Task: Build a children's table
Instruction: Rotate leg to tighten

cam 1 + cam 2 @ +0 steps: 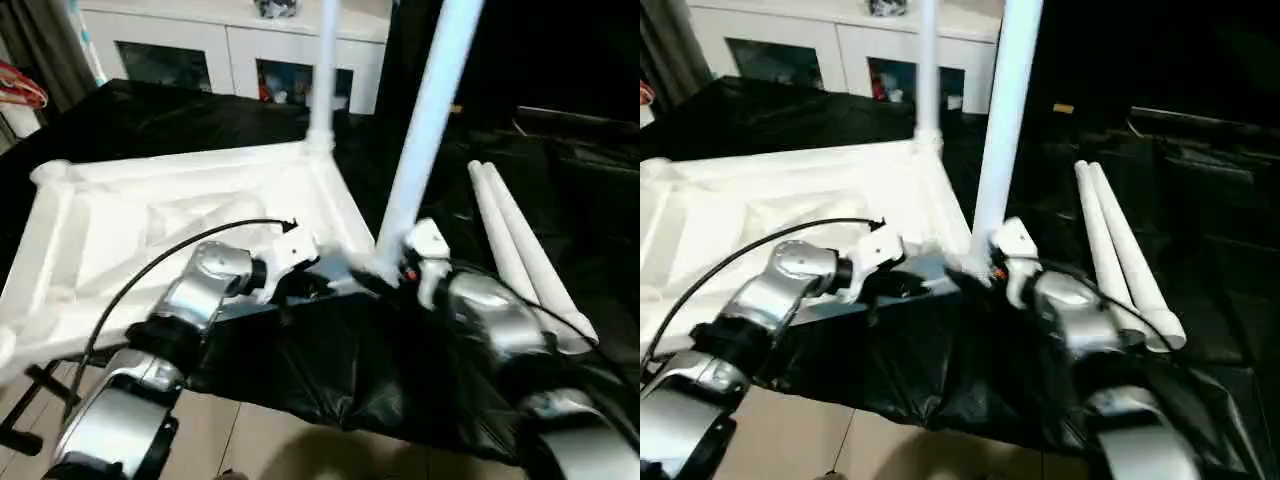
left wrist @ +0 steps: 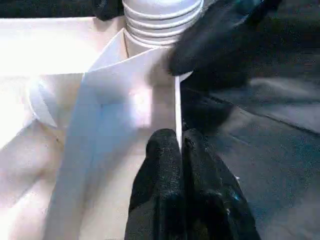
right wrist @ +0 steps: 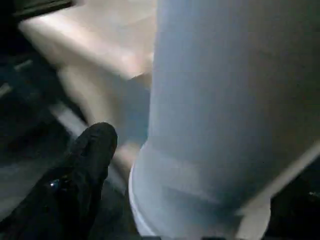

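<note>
The children's table top [image 1: 120,225] lies upside down on a black cloth, ribbed underside up. One white leg [image 1: 322,70] stands in the far corner socket. Another leg [image 1: 425,130] stands in the near right corner socket. Two loose legs [image 1: 520,250] lie side by side to the right. My left gripper [image 2: 178,142] is shut on the thin rim of the table top, just beside that near socket. My right gripper [image 1: 385,275] sits at the base of the near leg; one finger [image 3: 90,160] stands apart from the tube, so the jaws are open.
A white cabinet with glass doors [image 1: 230,50] stands behind the work. The black cloth [image 1: 330,370] hangs over the front edge toward the pale floor [image 1: 280,440]. A black cable [image 1: 150,270] arcs over my left forearm. A red hanger [image 1: 20,85] shows at far left.
</note>
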Controlling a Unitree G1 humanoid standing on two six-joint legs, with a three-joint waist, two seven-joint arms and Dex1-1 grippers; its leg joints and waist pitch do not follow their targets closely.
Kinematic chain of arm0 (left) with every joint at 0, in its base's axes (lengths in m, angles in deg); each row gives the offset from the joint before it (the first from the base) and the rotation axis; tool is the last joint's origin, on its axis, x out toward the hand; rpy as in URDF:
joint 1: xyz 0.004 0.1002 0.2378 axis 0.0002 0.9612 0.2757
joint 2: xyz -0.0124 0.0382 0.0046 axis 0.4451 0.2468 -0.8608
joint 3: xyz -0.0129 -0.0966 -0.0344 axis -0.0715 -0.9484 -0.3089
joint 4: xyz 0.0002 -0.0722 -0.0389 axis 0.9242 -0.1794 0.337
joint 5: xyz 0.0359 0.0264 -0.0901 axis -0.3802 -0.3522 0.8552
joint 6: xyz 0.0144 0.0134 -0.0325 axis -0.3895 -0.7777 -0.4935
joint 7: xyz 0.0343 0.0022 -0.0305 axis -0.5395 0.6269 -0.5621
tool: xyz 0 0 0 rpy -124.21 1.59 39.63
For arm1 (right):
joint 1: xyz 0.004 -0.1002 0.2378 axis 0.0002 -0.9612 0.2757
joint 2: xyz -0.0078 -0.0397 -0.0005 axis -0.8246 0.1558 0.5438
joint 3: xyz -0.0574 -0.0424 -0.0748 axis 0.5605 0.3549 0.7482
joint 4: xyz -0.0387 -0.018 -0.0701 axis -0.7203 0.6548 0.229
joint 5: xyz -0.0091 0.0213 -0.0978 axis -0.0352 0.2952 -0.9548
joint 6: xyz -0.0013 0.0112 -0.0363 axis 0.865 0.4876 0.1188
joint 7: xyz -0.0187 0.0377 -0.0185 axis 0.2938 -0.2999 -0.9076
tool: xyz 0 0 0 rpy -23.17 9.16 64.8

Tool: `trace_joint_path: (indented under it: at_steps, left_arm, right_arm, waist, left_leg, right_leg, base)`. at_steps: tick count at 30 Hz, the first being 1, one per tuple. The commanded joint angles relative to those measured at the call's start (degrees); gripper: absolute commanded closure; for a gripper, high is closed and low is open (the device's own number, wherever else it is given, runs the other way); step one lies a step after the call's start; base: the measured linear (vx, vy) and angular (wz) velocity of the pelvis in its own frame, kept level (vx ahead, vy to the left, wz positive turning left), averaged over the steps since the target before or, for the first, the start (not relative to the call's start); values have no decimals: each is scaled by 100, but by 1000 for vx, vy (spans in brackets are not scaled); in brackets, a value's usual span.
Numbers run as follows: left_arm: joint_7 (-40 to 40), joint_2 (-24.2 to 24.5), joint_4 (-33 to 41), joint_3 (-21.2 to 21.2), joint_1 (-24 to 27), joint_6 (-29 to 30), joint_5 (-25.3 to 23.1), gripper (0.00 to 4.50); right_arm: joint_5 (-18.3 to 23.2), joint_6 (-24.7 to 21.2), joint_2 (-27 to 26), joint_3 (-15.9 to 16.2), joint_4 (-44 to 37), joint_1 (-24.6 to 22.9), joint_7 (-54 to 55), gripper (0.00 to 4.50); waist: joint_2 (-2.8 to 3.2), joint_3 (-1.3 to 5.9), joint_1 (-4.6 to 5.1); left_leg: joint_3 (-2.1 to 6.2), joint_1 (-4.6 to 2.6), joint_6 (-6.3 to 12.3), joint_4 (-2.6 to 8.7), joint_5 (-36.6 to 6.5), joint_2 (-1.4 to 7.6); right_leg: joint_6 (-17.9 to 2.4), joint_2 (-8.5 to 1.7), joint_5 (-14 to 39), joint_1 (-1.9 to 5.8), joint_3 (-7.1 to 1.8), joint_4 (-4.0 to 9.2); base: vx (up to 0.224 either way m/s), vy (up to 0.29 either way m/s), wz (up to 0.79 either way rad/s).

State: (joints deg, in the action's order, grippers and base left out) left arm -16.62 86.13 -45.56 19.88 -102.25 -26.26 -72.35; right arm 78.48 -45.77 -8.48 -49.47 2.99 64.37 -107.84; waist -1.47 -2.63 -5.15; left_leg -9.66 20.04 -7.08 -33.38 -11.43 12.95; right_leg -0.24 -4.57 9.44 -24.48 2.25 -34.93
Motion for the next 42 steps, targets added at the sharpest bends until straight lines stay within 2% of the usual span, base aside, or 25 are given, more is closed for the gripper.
trace_joint_path:
  at_steps: [1,7,12,13,15,20,24,26,28,30,31,32,33,35,39,42]
  left_arm:
    - [-276,-149,250,53,7,-145,349,450]
    - [-827,154,530,67,162,-103,496,450]
    - [-1148,364,676,84,256,-36,516,450]
    - [-1171,385,688,85,264,-27,516,450]
    - [-1224,431,730,87,287,1,521,450]
    - [-1112,404,746,45,320,-13,506,450]
    - [-866,315,665,10,290,-37,465,450]
    - [-769,278,632,0,276,-43,447,450]
    - [-96,-19,425,-13,140,57,274,450]
    - [140,-118,338,-22,80,107,206,450]
    - [728,-393,91,-76,-106,239,96,450]
    - [981,-518,-11,-87,-192,304,44,450]
    - [1254,-651,-127,-94,-289,354,-13,450]
    - [1605,-833,-281,-100,-421,427,-79,450]
    - [2278,-1157,-580,-83,-642,451,-234,450]
    - [2571,-1295,-745,-53,-721,413,-359,450]
  right_arm:
    - [81,-144,-42,319,-223,-104,-520,45]
    - [350,-526,395,555,-1062,-543,-1524,45]
    - [404,-814,649,730,-1542,-787,-1921,91]
    - [401,-831,665,742,-1575,-803,-1932,114]
    - [398,-896,701,761,-1677,-849,-1953,121]
    - [422,-1044,739,810,-1889,-942,-1924,164]
    - [427,-1086,672,767,-1903,-961,-1783,175]
    - [432,-1105,628,734,-1892,-963,-1697,175]
    - [338,-1255,135,416,-1546,-811,-521,176]
    - [251,-1257,-5,345,-1410,-748,-120,177]
    - [75,-1234,-338,209,-1054,-602,765,178]
    - [17,-1253,-495,148,-892,-532,1161,178]
    - [-40,-1273,-670,86,-723,-458,1578,178]
    - [-126,-1291,-905,15,-466,-337,2184,178]
    - [-353,-1266,-1353,-130,89,-32,3525,178]
    - [-393,-1202,-1600,-297,420,171,4122,178]
  waist:
    - [-40,339,-14]
    - [-40,323,-48]
    - [-40,320,-58]
    - [-46,321,-69]
    - [-44,327,-70]
    - [-47,324,-69]
    - [-55,327,-75]
    - [-55,319,-79]
    - [-93,305,-57]
    - [-81,303,-39]
    - [-83,306,-25]
    - [-85,280,29]
    - [-72,302,27]
    - [-85,298,28]
    - [-36,310,42]
    - [-30,323,46]
  left_leg:
    - [-102,41,517,380,-978,-13]
    - [-105,39,475,389,-1055,-1]
    - [-98,36,412,399,-1110,1]
    - [-99,33,402,398,-1102,1]
    - [-99,34,392,394,-1083,-2]
    - [-94,36,352,398,-1081,-5]
    - [-97,29,364,390,-1000,-10]
    - [-98,29,352,396,-1067,-10]
    - [-102,31,276,401,-1104,-22]
    - [-68,22,143,425,-1240,-32]
    - [-74,21,122,428,-1236,-34]
    - [-71,-3,7,431,-1410,-64]
    - [-52,4,-6,435,-1386,-67]
    - [-59,3,34,433,-1371,-62]
    - [-55,6,-4,440,-1324,-65]
    - [-63,6,-27,435,-1290,-73]
  right_leg:
    - [-1372,-221,927,390,-144,366]
    - [-1308,-217,1166,371,-140,388]
    - [-1233,-230,1386,354,-145,404]
    - [-1202,-232,1405,355,-149,408]
    - [-1198,-232,1392,349,-148,403]
    - [-1180,-230,1402,350,-148,404]
    - [-1201,-225,1283,349,-149,395]
    - [-1169,-230,1405,344,-149,409]
    - [-1069,-236,1680,317,-158,440]
    - [-909,-250,2113,331,-137,471]
    - [-881,-245,2141,321,-140,476]
    - [-777,-236,2508,277,-133,523]
    - [-687,-254,2630,310,-128,534]
    - [-651,-251,2598,292,-135,550]
    - [-713,-237,2326,277,-138,529]
    - [-792,-216,1991,292,-141,499]
  base:
    - [0,0,0]
    - [0,0,0]
    - [0,0,0]
    - [0,0,0]
    - [0,0,0]
    - [0,0,0]
    - [0,0,0]
    - [0,0,0]
    - [0,0,0]
    - [0,0,0]
    - [0,0,0]
    - [0,0,0]
    - [0,0,0]
    - [0,0,0]
    - [0,0,0]
    - [0,0,0]
